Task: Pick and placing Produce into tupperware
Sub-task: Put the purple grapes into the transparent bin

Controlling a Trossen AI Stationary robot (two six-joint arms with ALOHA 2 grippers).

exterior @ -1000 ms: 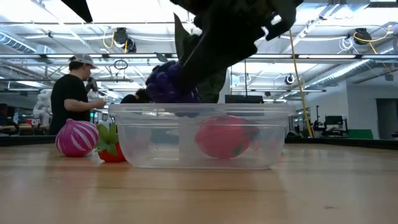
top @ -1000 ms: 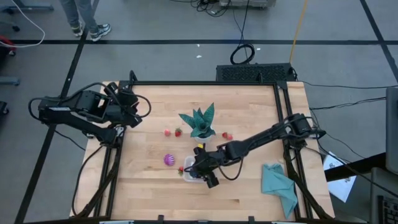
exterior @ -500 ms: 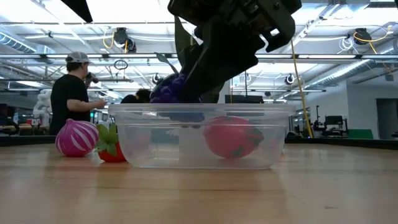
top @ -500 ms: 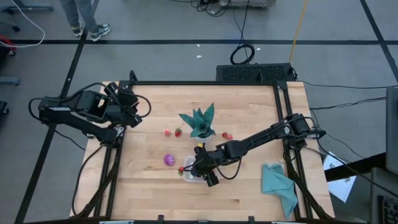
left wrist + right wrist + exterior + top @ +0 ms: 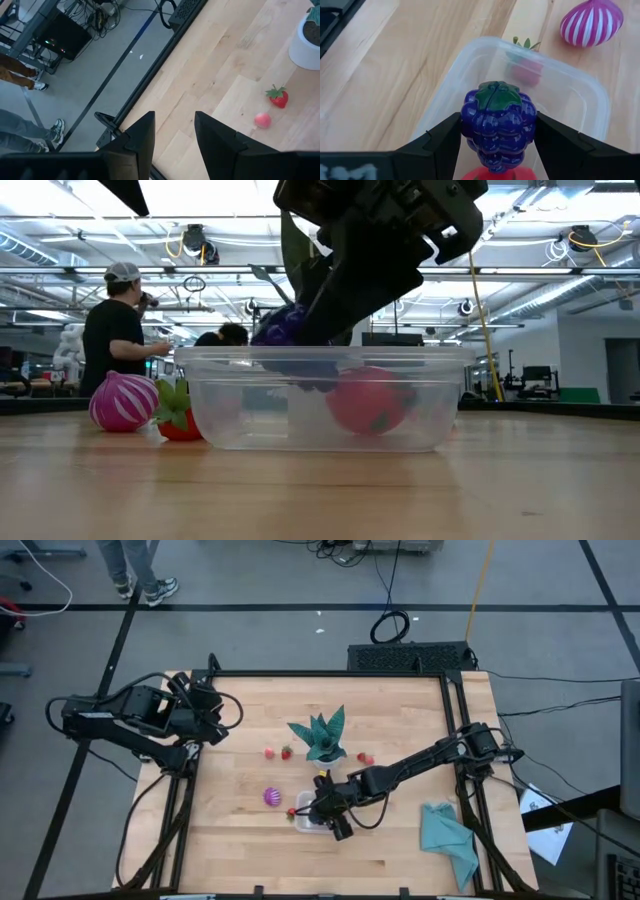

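My right gripper (image 5: 498, 131) is shut on a dark purple grape bunch (image 5: 498, 120) over the clear tupperware (image 5: 585, 90), which sits near the table's middle (image 5: 303, 823). A larger red piece (image 5: 368, 402) lies inside the container. A pink-purple striped ball (image 5: 123, 402) and a strawberry (image 5: 180, 423) rest on the table just left of it. More strawberries (image 5: 287, 752) lie farther off by the plant. My left gripper (image 5: 172, 132) waits open over the table's far left part (image 5: 228, 718). My right gripper pinches the grape bunch by its two sides (image 5: 467, 125) between both fingers, coming from above and slanting down. The green leaf cap (image 5: 498, 94) faces up toward the wrist. The bunch is lifted clear, with its lower end (image 5: 305, 370) dipping just below the container's rim.
A teal spiky plant in a white pot (image 5: 322, 738) stands just beyond the container. A teal cloth (image 5: 448, 838) lies at the near right. Another strawberry (image 5: 365, 757) sits right of the pot. A person (image 5: 112, 330) stands in the room behind the table.
My right gripper has carried the grape bunch a little down and toward the table's right, from above the container's rim to partly inside it. The red piece in the container has rocked slightly. The left arm has kept still.
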